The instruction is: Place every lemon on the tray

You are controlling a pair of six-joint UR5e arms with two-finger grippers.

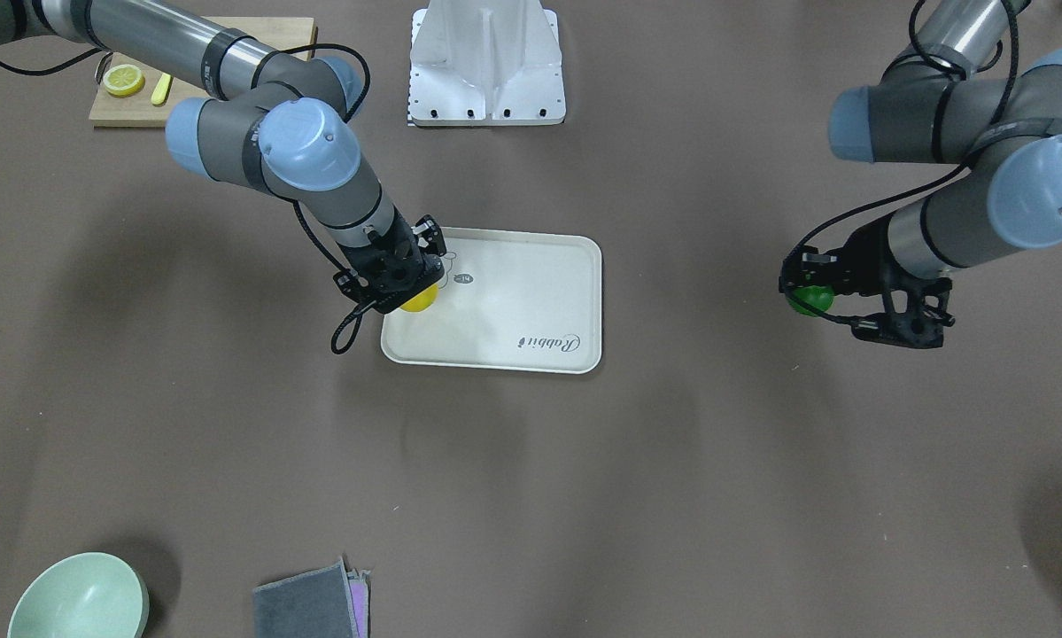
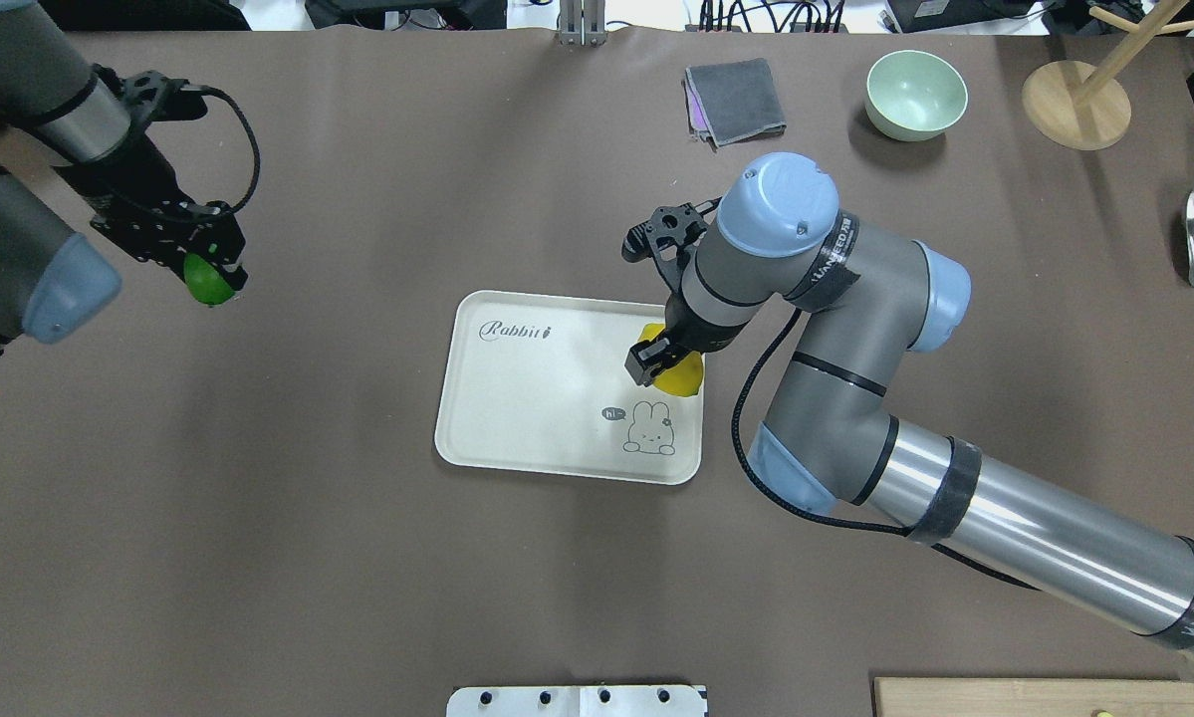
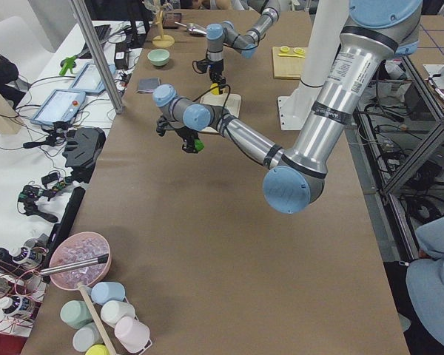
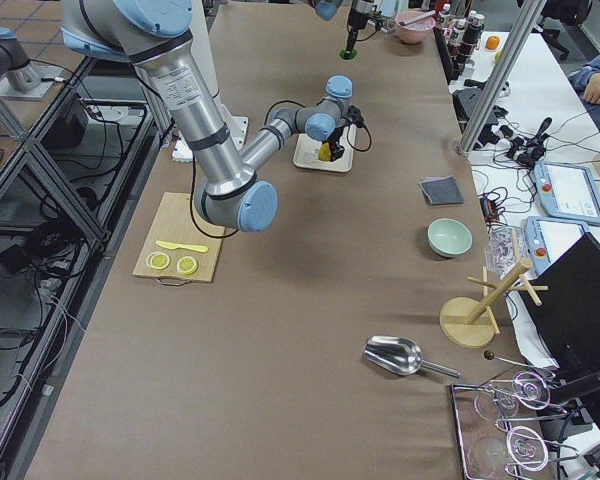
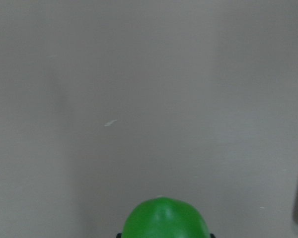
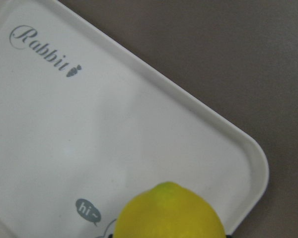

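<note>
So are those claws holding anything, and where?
Yes. The right gripper grips the yellow lemon by its sides, over the tray; the left gripper grips the green lemon over the bare table.

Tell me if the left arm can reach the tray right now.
Probably yes: the right end effector and yellow lemon occupy only the tray's right end; its left half lies bare.

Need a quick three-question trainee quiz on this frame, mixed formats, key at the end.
1. Which holds the bright yellow egg-shaped lemon? A: left tool. B: right tool.
2. True or false: the glossy green egg-shaped lemon hangs above the cream-white rectangular tray.
3. Fill in: the script printed on the tray reads ____.
Key: 1 B. 2 False; the left tool holds it over the bare brown table, apart from the tray. 3 Rabbit.
</note>
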